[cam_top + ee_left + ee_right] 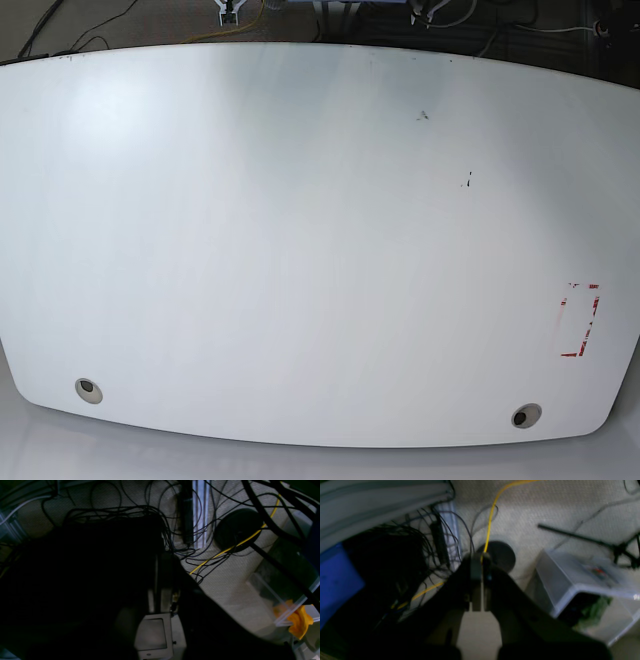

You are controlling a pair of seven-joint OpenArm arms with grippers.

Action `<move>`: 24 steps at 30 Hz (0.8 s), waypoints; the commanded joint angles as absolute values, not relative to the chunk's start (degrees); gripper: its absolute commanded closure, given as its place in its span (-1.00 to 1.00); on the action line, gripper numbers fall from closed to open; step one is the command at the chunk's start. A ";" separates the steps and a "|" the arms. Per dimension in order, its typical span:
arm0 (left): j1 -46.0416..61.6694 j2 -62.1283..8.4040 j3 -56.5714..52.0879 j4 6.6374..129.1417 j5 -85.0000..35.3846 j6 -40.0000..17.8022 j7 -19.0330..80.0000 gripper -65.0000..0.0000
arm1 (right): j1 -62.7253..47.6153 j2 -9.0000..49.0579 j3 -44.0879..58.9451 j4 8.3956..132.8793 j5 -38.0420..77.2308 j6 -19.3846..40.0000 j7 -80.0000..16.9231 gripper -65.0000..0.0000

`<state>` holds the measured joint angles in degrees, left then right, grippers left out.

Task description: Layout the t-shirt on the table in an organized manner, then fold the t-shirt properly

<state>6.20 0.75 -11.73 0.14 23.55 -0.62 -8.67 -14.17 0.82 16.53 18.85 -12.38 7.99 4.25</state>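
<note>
Across the base view the table (300, 250) fills nearly everything, a glossy white top with curved edges and nothing lying on it. Toward 4 o'clock sits a small red tape outline (579, 320), and round grey grommets mark 7 o'clock (88, 389) and 5 o'clock (525, 415); a few dark specks (423, 115) lie toward 1 o'clock. Neither arm reaches over the top; only small bits of hardware show beyond the far edge at 12 o'clock. Both wrist cameras look down at a pale carpeted floor (235, 585) strewn with black cables (140, 512) and a yellow cable (225, 551). Seen from the left wrist, a clear plastic bin (280, 597) stands at 4 o'clock, and the t-shirt (298, 620) shows as a crumpled orange-yellow bundle at the bin's lower corner (whether it lies inside or just against the wall I cannot tell). A black round base (237, 530) sits at 2 o'clock. The left gripper (162, 597) is a dark shape at 6 o'clock with its jaws pressed together and nothing between them. From the right wrist, another clear bin (577, 580) lies at 3 o'clock and a blue block (335, 582) at 9 o'clock. The right gripper (477, 590) is blurred, its jaws likewise drawn together and empty.
</note>
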 commanded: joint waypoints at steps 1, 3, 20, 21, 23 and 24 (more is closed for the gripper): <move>5.85 0.31 -11.82 0.00 23.69 -0.57 -8.84 0.94 | -11.30 0.75 16.57 12.88 -12.53 8.48 5.23 0.99; 5.67 0.31 -11.82 0.00 23.69 -0.57 -8.84 0.94 | -9.19 0.75 16.57 9.01 -12.44 8.48 5.41 0.99; 3.21 -0.04 -11.82 0.00 23.69 -0.57 -8.84 0.94 | -6.81 1.63 16.57 4.79 -12.26 8.48 5.67 0.99; 3.21 -0.04 -11.82 0.00 23.69 -0.57 -8.84 0.94 | -6.81 1.63 16.57 4.79 -12.26 8.48 5.67 0.99; 3.21 -0.04 -11.82 0.00 23.69 -0.57 -8.84 0.94 | -6.73 1.63 16.57 4.79 -12.26 8.48 5.67 0.99; 3.21 0.04 -11.82 0.00 23.69 -0.57 -8.84 0.94 | -6.55 1.63 16.57 4.79 -12.26 8.48 5.67 0.99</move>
